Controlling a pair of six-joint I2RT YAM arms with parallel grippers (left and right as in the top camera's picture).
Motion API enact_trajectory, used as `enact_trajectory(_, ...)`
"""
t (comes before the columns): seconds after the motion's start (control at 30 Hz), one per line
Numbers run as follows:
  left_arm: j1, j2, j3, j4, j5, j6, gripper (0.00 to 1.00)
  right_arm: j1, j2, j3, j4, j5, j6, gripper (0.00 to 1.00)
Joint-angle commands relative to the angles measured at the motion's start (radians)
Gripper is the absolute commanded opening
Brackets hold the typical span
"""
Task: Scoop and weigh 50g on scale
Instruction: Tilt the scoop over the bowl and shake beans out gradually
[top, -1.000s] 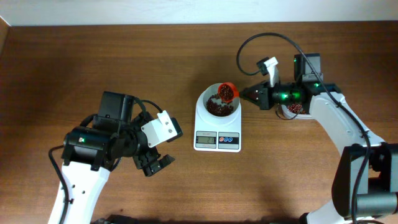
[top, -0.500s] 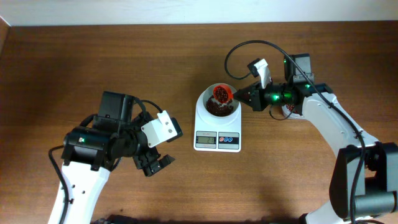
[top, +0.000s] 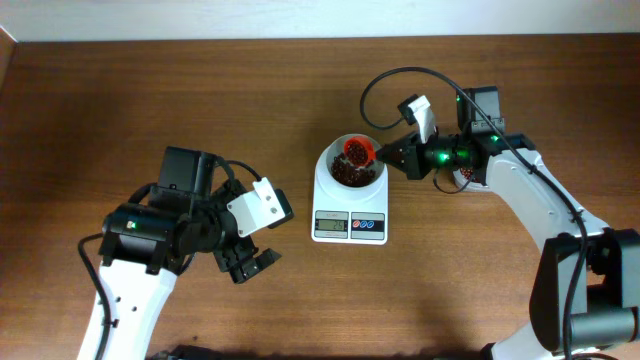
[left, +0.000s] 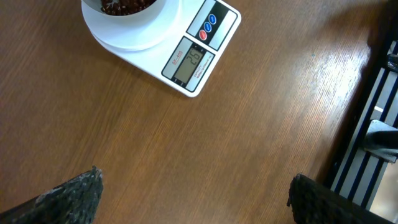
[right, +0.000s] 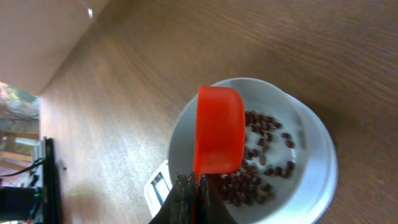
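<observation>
The white scale stands mid-table with a white bowl on it holding red-brown beans. My right gripper is shut on the handle of an orange scoop, which hangs over the bowl's far rim with beans in it. The right wrist view shows the scoop above the bowl, with my right gripper pinching its handle. My left gripper hovers open and empty over bare wood, left of the scale. In the left wrist view the scale shows a lit display.
A clear tub of beans sits right of the scale, mostly hidden under the right arm. A black cable loops above the right wrist. The table's far edge meets a white wall.
The right arm has carried the scoop leftward from the bowl's right rim to over the bowl, then held still. The left arm has not moved.
</observation>
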Motion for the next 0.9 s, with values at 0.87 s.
enact_trajectory(0.87, 0.006, -0.009, -0.006, -0.002, 0.018, 0.008, 0.99, 0.003, -0.018, 0.001, 0.018, -0.016, -0.01, 0.04)
